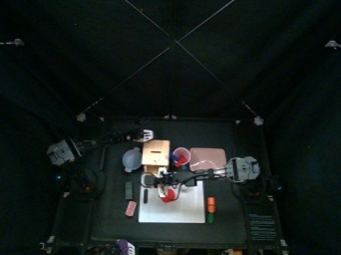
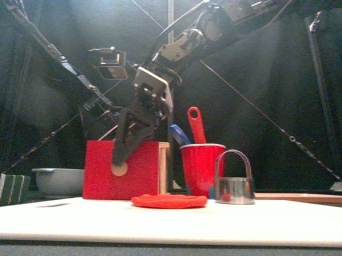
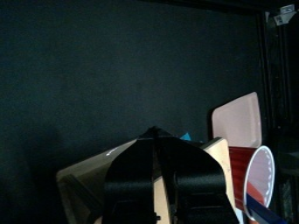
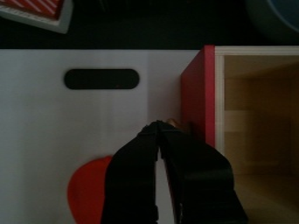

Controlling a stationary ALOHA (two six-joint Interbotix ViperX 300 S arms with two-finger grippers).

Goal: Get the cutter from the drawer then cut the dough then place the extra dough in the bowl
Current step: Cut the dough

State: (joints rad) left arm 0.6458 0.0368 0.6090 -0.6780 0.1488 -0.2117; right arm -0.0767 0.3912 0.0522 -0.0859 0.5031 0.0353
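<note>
**Cutter out on the board, both grippers clenched**

We counted one of nearly everything. One metal cutter (image 2: 235,190) with a wire handle stood upright at the lower right of the front view, on the single white cutting board (image 2: 274,216). It was just right of the one flat red dough disc (image 2: 170,201) and apart from it. Behind the dough stood one wooden box (image 2: 99,176), its red front facing us. One red cup (image 2: 203,166) stood just right of the box and held two toy knives, one blue (image 2: 178,133) and one red (image 2: 197,122). One blue-grey bowl (image 2: 60,181) sat at the lower left, beyond the box. In the top view, one pink tray (image 1: 206,157) lay right of the box, near the middle of the frame. One red toy with pale stripes (image 4: 33,9) lay off the board, in the upper left corner of the right wrist view.

The right gripper (image 4: 163,129) hung over the board, between the dough and the box's red front. Its jaws were pressed together, and we saw nothing clearly held between them. The left gripper (image 3: 158,136) hung above the box, with the cup at the lower right of its wrist view. Its jaws also met at the tips, with nothing in them.

We could read no writing on any of these things.
</note>
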